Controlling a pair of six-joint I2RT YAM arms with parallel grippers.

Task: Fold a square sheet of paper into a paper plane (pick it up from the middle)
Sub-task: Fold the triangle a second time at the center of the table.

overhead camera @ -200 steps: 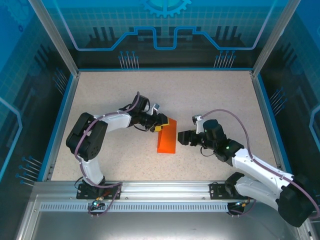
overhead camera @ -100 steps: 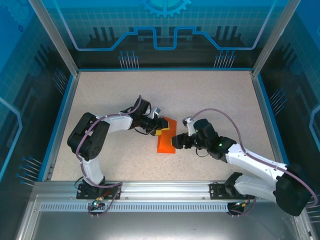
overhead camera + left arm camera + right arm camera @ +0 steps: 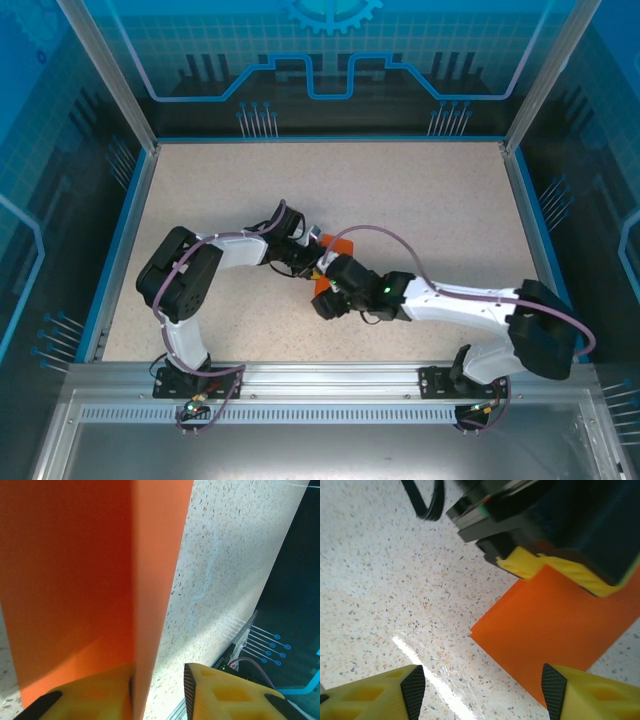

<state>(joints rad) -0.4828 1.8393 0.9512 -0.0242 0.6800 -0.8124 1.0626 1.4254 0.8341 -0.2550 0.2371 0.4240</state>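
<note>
top external view: the square sheet of paper (image 3: 340, 245), already doubled into a narrower orange strip, lies near the middle of the table (image 3: 200, 190), mostly hidden under the two wrists. the left gripper (image 3: 315, 255) sits at the strip's 10 o'clock side and the right gripper (image 3: 328, 303) at its 6 o'clock end, the two very close together.

from the left wrist, a raised flap leans against one yellow finger (image 3: 90, 700) while bare table shows before the other, so that claw looks parted and is not clamping anything. from the right wrist, the claw (image 3: 482, 685) is spread wide, with a corner of the paper (image 3: 555, 625) below and beyond its fingers.

my worry is sliding. with nothing pinning the sheet, a press or nudge from the right fingers would likely skate it over the smooth table and skew the crease. the other risk is contact between the crowded grippers, which could knock the flap flat or crumple it.
</note>
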